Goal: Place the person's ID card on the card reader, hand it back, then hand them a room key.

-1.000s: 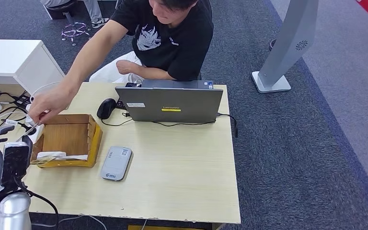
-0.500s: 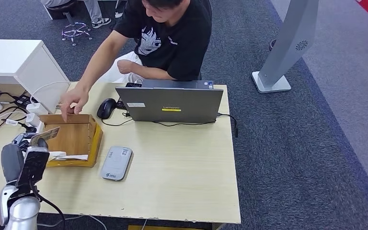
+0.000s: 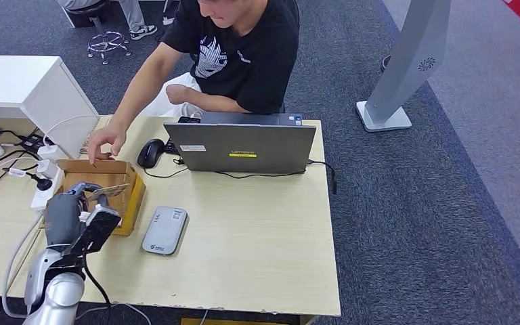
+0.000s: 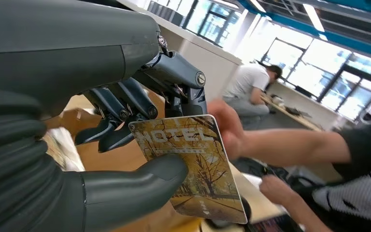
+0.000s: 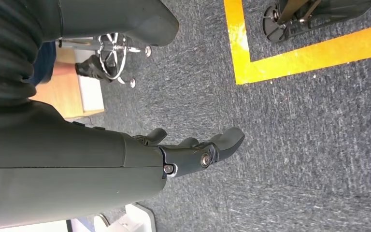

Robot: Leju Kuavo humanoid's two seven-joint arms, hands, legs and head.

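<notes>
Since 0.5 s ago, the left hand (image 3: pixel 74 210) has moved right, over the cardboard box (image 3: pixel 133 196), pinching the room key card (image 4: pixel 193 169). Person's hand (image 3: pixel 105 143) rests on the box's far edge. Card reader (image 3: pixel 164 230) lies just beside. Right hand (image 5: pixel 193 152) hangs with fingers loosely spread, holding nothing.

A pale wooden rectangular table (image 3: pixel 257 250) carried a grey open laptop (image 3: pixel 239 146). Left of the laptop sat a black mouse (image 3: pixel 149 153); nearer, a flat grey card reader (image 3: pixel 164 230) and brown cardboard box (image 3: pixel 133 193).
</notes>
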